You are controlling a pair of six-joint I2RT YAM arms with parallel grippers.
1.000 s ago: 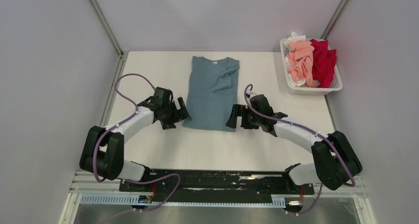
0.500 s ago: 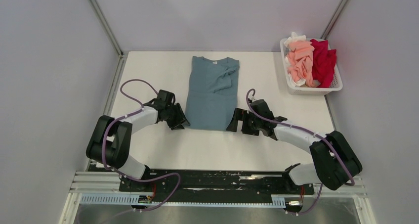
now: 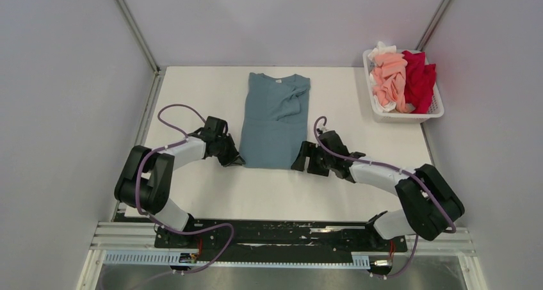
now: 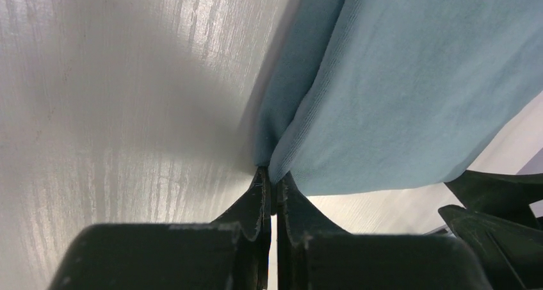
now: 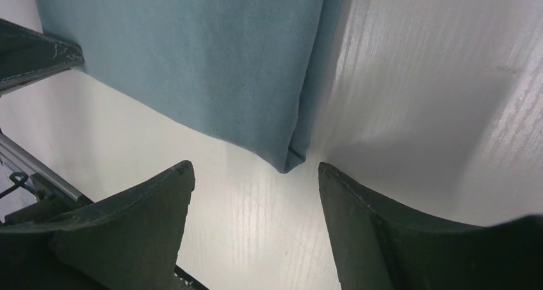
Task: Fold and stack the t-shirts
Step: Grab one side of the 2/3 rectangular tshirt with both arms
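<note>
A dusty blue-grey t-shirt [image 3: 274, 123] lies folded into a long strip on the white table [image 3: 205, 91], neck label at the far end. My left gripper [image 3: 238, 160] is at its near left corner; in the left wrist view the fingers [image 4: 256, 207] are pressed together with the shirt [image 4: 410, 85] corner pinched at their tips. My right gripper [image 3: 299, 160] is at the near right corner. Its jaws stand open in the right wrist view, and the shirt corner [image 5: 291, 161] lies just ahead of the gap [image 5: 254, 167], untouched.
A white slatted basket [image 3: 402, 116] stands at the far right of the table, holding a salmon pink shirt [image 3: 389, 79], a crimson red one [image 3: 419, 79] and a white one [image 3: 383, 48]. Grey walls enclose the table on three sides.
Both arms moved in and down to the shirt's near corners. The left jaws went from wide open to shut on the left corner. The right jaws narrowed a little but stay open.
</note>
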